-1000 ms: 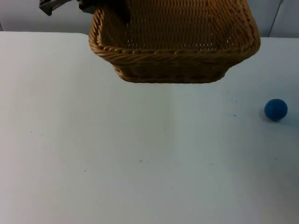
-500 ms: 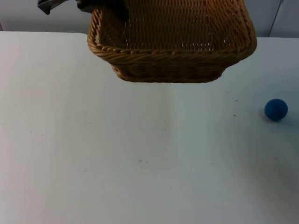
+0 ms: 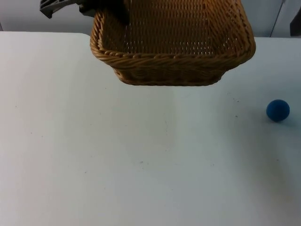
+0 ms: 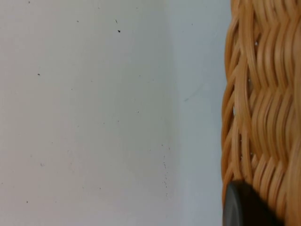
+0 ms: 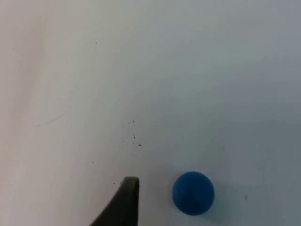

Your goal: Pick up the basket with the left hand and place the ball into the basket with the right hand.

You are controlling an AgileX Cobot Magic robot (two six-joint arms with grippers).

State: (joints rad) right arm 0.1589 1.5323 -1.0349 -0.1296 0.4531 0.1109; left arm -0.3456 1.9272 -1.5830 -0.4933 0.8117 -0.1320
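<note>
A woven wicker basket (image 3: 171, 44) hangs above the far side of the table, its open top facing me. My left gripper (image 3: 112, 10) is shut on the basket's far left rim, and in the left wrist view a black fingertip (image 4: 242, 207) presses against the weave (image 4: 261, 108). A small blue ball (image 3: 277, 110) lies on the table at the right. In the right wrist view, my right gripper (image 5: 129, 202) hovers high over the table, still well away from the ball (image 5: 193, 193). A dark piece of the right arm (image 3: 297, 21) shows at the upper right edge.
The white table top (image 3: 141, 160) stretches bare in front of the basket, with a few tiny dark specks. The grey partition wall (image 3: 28, 16) closes off the far side.
The basket has shifted slightly in the left gripper's hold. A dark part of the right arm has come in at the upper right edge. The ball has not moved.
</note>
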